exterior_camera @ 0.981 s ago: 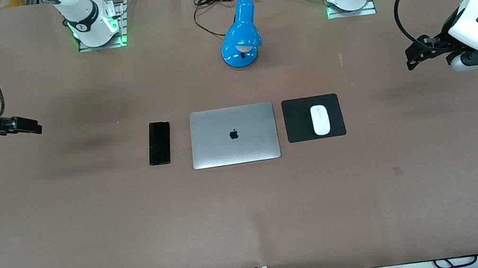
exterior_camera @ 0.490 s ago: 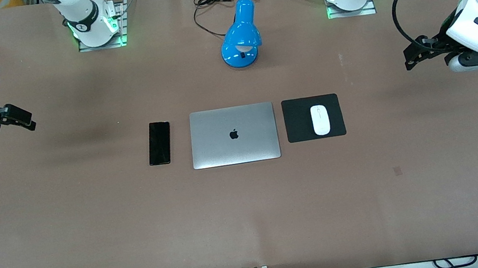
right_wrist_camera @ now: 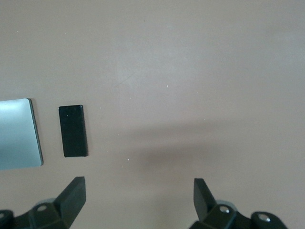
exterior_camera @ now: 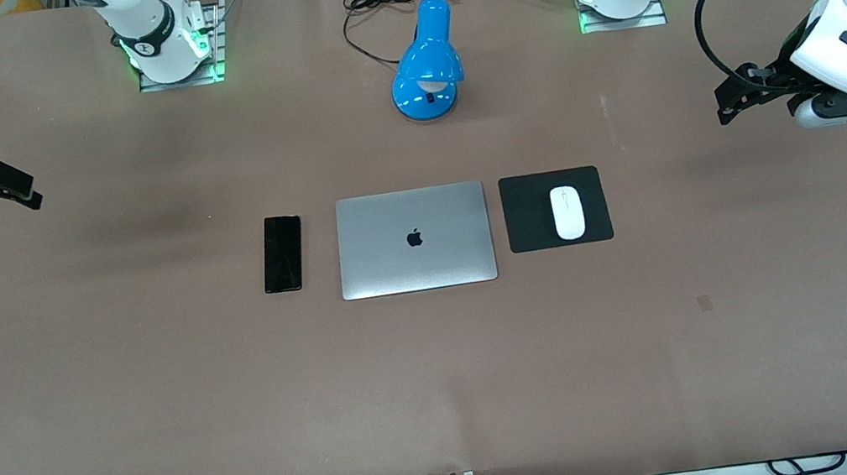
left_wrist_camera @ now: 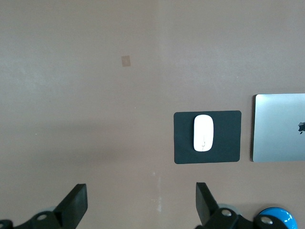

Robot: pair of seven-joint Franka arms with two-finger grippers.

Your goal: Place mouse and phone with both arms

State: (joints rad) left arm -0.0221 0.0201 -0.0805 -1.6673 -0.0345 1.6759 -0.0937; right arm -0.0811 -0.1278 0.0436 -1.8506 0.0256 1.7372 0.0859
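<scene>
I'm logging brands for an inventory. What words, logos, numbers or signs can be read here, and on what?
Laptop: a black apple logo at the lid's centre, no lettering.
Arm bases: a small round mark on the black band, too small to read.
Phone, mouse, mouse pad, lamp: no text visible.

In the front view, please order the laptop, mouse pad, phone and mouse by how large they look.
Largest to smallest:
1. laptop
2. mouse pad
3. phone
4. mouse
All lie flat in one row, so nearness to the camera hardly matters.
</scene>
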